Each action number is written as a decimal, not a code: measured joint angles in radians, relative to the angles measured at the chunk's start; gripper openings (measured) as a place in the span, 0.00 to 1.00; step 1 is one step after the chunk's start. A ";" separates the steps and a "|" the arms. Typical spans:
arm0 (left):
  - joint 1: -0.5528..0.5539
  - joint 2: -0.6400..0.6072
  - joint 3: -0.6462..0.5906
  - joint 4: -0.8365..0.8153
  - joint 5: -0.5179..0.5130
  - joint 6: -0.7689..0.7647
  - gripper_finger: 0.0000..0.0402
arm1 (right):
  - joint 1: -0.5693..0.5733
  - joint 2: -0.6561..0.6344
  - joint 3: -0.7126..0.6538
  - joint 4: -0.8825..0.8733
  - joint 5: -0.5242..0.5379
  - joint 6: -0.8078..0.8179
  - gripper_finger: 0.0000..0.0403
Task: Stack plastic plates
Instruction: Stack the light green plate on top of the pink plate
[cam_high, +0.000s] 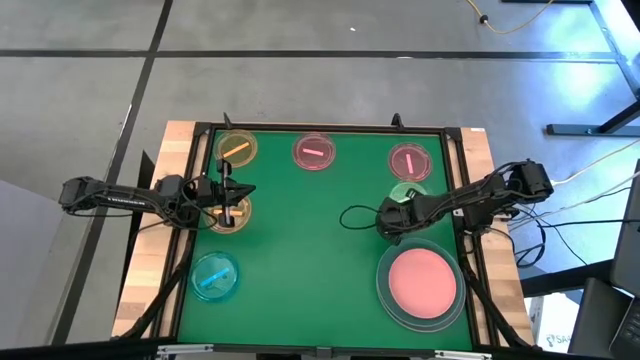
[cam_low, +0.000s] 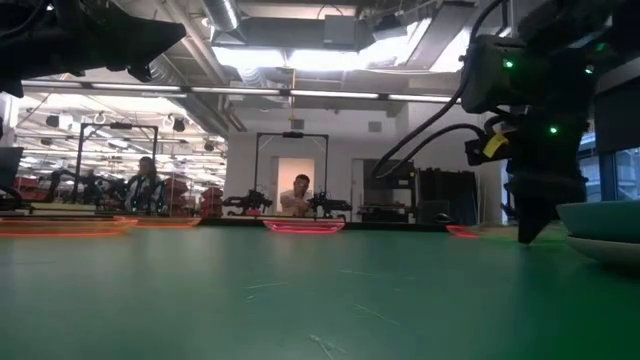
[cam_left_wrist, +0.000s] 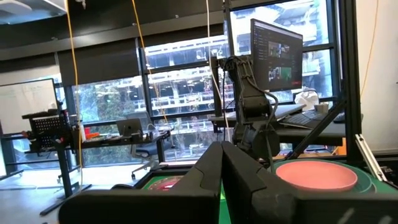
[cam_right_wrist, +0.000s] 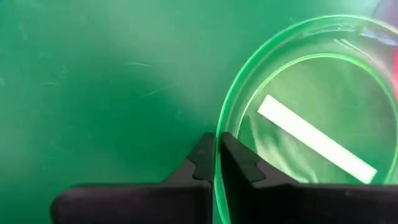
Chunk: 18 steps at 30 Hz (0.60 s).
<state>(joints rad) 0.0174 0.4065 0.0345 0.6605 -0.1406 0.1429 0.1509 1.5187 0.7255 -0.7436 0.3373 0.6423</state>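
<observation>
My right gripper stands at the right of the green mat, pointing down, shut on the small green plate. A white strip lies in that plate. My left gripper is shut and points level toward the table's right. It hovers over a small yellow plate at the mat's left. Another yellow plate and two pink plates lie along the far edge, and a blue one lies near left. The medium pink plate rests in a large pale plate. My right gripper pinches the green plate's rim on the side facing the large pale plate. One finger is inside the plate and one outside. The fingers come from above, pointing down. Whether the plate is lifted off the mat, I cannot tell.
A black frame borders the mat, with wooden table edges outside it. The mat's middle is bare. Cables loop beside my right arm. People sit in the room beyond the far edge.
</observation>
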 joint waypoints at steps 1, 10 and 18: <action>0.000 0.000 0.000 0.000 0.000 0.000 0.01 | 0.000 0.000 0.020 -0.014 0.000 -0.005 0.04; 0.000 0.000 0.000 0.000 0.000 0.000 0.01 | 0.058 -0.001 0.228 -0.240 0.013 -0.040 0.01; 0.000 0.000 0.000 -0.001 0.000 -0.001 0.01 | 0.160 -0.001 0.453 -0.465 -0.042 0.032 0.01</action>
<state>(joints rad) 0.0175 0.4068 0.0345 0.6596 -0.1406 0.1421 0.3107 1.5177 1.1780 -1.2087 0.2951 0.6744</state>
